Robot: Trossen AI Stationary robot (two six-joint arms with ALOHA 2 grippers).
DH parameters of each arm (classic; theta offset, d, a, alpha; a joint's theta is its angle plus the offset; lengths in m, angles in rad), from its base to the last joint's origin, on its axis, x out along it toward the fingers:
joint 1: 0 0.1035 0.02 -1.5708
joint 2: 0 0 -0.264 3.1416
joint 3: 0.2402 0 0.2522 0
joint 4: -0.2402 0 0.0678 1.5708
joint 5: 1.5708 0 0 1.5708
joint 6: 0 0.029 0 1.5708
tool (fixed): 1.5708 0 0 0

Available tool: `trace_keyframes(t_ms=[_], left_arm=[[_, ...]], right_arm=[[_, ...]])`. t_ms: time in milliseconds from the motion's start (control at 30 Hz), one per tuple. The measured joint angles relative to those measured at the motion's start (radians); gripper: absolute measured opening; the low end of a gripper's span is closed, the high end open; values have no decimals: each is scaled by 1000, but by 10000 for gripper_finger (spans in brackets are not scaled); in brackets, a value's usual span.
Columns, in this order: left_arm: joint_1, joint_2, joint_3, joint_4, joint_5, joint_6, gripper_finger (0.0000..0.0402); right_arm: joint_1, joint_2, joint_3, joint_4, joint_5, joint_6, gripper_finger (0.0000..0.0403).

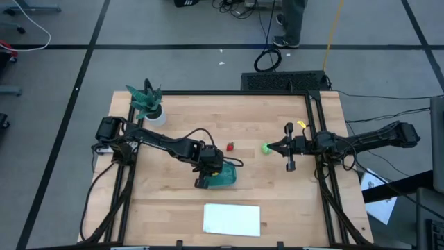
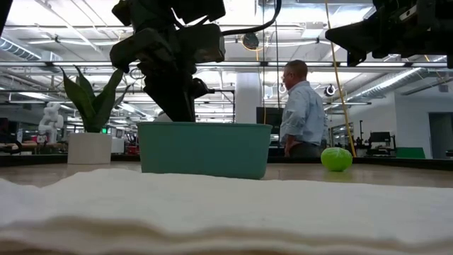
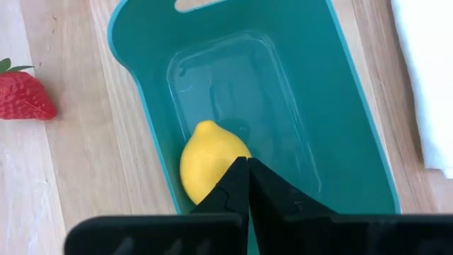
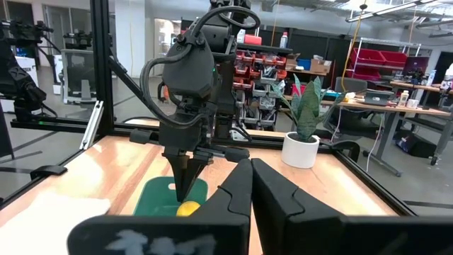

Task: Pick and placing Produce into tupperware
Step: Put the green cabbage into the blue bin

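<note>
Left wrist view showed the left gripper closed, empty, over the lemon in the tupperware; right gripper closed too.

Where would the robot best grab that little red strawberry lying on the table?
Probably across its plump middle, coming straight down from above. The strawberry lies on its side on the bare wood, leafy end to one side, with open space around it, just outside the teal container. Fingers either side of the widest part should hold best; the tapered tip could slip.
</note>
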Motion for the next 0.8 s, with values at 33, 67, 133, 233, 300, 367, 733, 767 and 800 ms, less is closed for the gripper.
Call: trace_keyframes(t_ms=[33, 67, 133, 233, 300, 367, 733, 767, 800], left_arm=[[0, 0, 0, 0, 0, 0, 2], [0, 0, 0, 0, 0, 0, 1], [0, 0, 0, 0, 0, 0, 1], [0, 0, 0, 0, 0, 3, 2], [0, 0, 0, -1, -2, 13, 1], [0, -8, 10, -41, -22, 22, 1], [0, -99, 165, -278, -129, 34, 2], [0, -114, 169, -286, -134, 37, 2], [0, -127, 175, -309, -138, 38, 1]], right_arm=[[0, 0, 0, 0, 0, 0, 0], [0, 0, 0, 0, 0, 0, 0], [0, 0, 0, 0, 0, 0, 0], [0, 0, 0, 0, 0, 0, 0], [0, 0, 0, 0, 0, 0, 0], [0, 0, 0, 0, 0, 0, 0], [0, 2, 0, 1, 0, 0, 0], [0, 6, 0, 4, 0, 0, 0], [0, 9, 0, 10, 0, 0, 0]])
